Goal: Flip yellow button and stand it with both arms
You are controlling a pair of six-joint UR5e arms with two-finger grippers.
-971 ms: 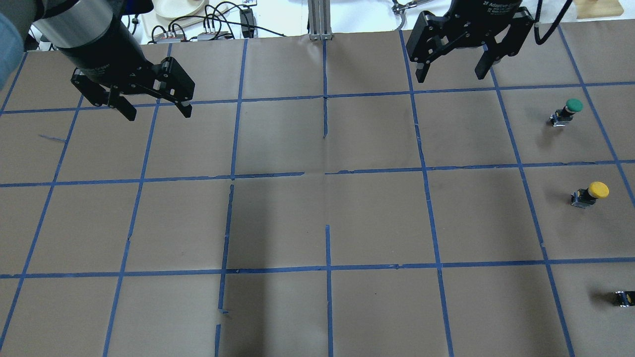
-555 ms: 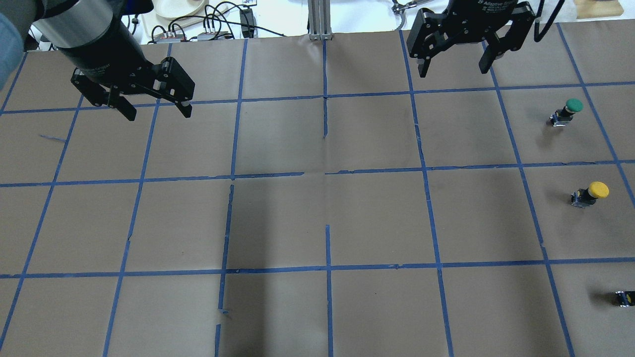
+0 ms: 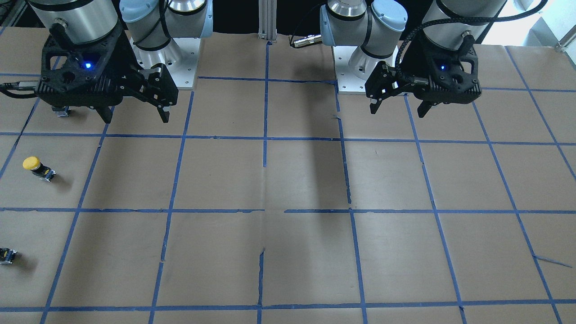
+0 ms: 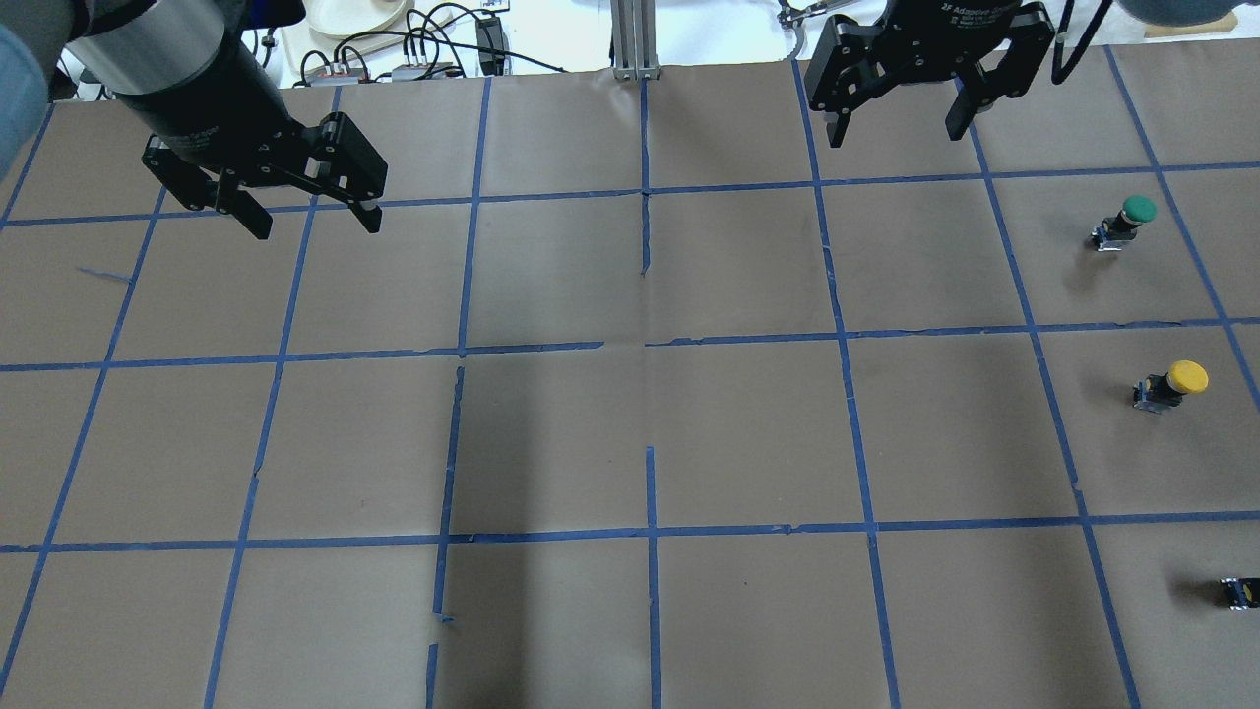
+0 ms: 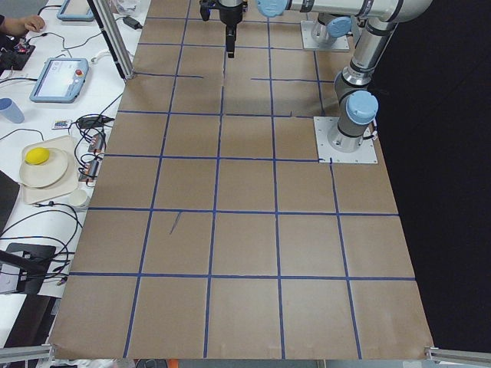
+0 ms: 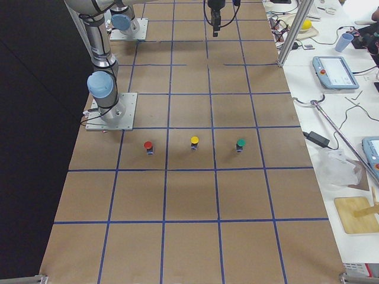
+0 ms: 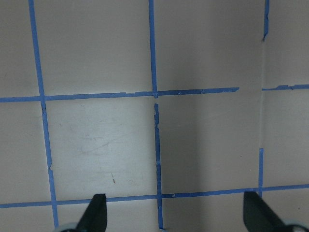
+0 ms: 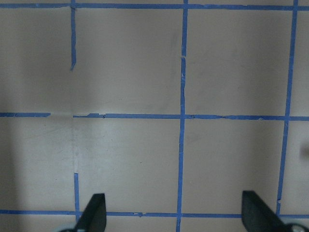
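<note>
1 yellow button, prob 2 others.

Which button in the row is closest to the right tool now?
The yellow-capped button; it lies nearest the open right tool, with the green button farther and the red button farthest.

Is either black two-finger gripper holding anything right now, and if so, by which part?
Nothing is held. The left gripper and right gripper are both open and empty; the yellow mushroom-cap button sits apart from both.
</note>
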